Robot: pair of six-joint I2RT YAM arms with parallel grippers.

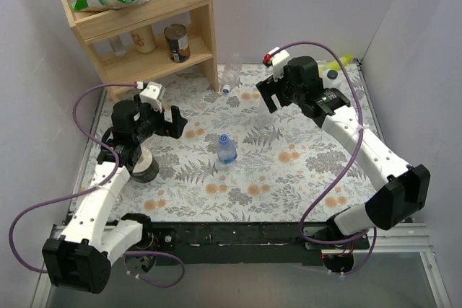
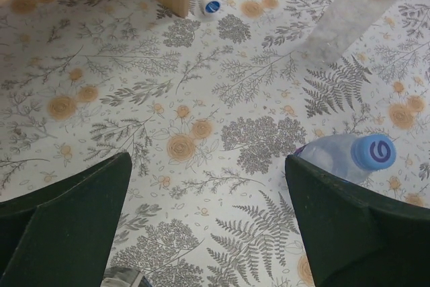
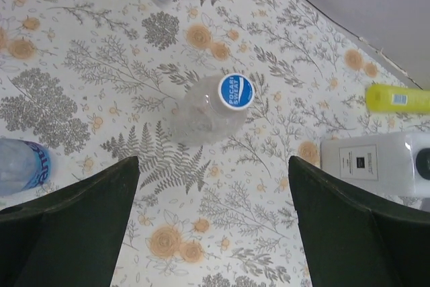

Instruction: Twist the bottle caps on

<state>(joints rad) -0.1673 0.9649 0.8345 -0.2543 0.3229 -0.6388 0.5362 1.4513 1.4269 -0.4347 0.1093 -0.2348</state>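
**Item 1, key relation.** Per right wrist view, the clear upright bottle (image 3: pixel 201 115) is sited directly beneath and just fwd of the right tool (image 3: pixel 213 166). Its long axis is vertical, neck up, so the blue cap (image 3: pixel 236 91) is presented face-on to the cam. The cap is seen seated on the neck. Whether it is threaded tight cannot be judged from above. The right arm is noted as much the nearer; the left arm is well apart from this bottle.

**Item 2, right tool.** The jaws are spread wide and nothing is held. The fingers are seen either side of the bottle's line, not touching it. The arm is extended fwd over the rear of the surface (image 1: pixel 303 178), with the wrist pitched down.

**Item 3, left tool (image 2: pixel 208 162).** This is also spread wide and empty, and is tipped down toward the surface centre. The blue-label bottle (image 1: pixel 227 149) is stood upright, cap on, just beside the finger at the right of the left wrist view.

**Item 4, third bottle (image 1: pixel 229 76).** It is laid on its side at the foot of the wooden shelf (image 1: pixel 202 34), with the capped end pointed toward the arms. It is well apart from both tools.

**Assessment.** The next move is judged to be a descent of the right tool onto the cap, then a twist. The bottle is unbraced, so spin of the whole bottle is a risk. Support from the left tool is recommended.
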